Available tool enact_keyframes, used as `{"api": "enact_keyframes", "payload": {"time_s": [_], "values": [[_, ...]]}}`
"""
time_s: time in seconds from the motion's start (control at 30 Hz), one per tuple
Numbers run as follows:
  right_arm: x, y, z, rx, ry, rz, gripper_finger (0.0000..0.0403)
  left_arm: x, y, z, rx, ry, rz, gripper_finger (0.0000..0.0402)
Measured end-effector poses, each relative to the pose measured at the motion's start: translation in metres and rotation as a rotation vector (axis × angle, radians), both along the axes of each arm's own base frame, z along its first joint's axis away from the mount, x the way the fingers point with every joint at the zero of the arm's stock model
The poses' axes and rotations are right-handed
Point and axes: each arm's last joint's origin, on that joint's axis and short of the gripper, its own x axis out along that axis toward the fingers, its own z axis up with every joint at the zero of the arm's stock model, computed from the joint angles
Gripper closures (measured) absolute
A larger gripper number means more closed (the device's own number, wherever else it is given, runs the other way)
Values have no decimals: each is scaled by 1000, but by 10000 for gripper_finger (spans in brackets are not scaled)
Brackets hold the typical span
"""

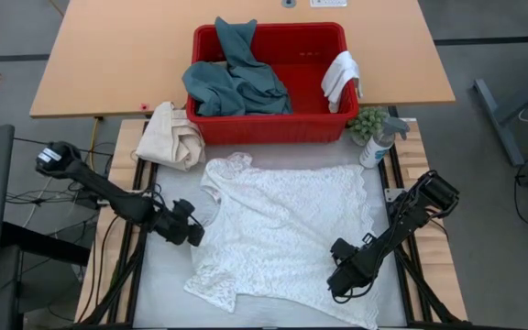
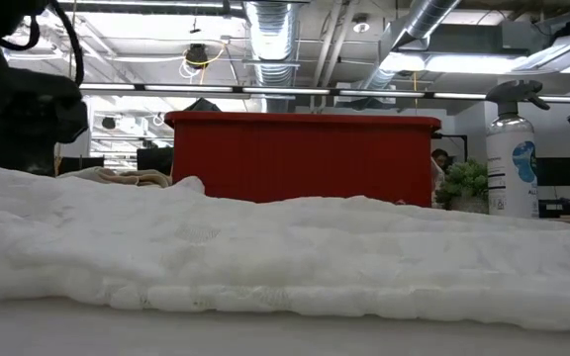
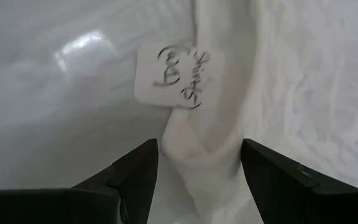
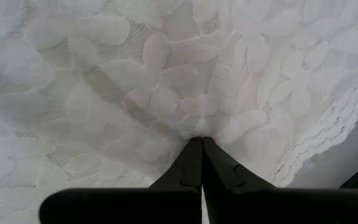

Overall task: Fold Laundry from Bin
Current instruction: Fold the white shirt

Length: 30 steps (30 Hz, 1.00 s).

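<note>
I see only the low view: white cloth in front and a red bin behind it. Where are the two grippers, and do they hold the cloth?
Observer: The right gripper is down on the white lace garment near its lower right edge, shut on a pinch of fabric.
Operator: And the left one?
Observer: The left gripper is at the garment's left edge, open, with a fold of cloth and a handwritten tag between its fingers.
Operator: Is the bin empty?
Observer: No. The red bin holds a teal garment, and a small white cloth hangs at its right end.
</note>
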Motion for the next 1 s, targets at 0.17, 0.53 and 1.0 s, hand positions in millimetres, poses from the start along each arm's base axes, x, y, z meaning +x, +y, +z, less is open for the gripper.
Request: {"api": "enact_keyframes", "payload": {"time_s": [0.17, 0.53, 1.0], "values": [[0, 0, 0, 1, 1, 0, 377, -5, -15, -2, -98, 5, 34, 184], [0, 0, 0, 1, 1, 0, 377, -23, -41, 0, -143, -84, 125, 235], [0, 0, 0, 1, 1, 1, 377, -27, -32, -5, 30, -165, 177, 218]]}}
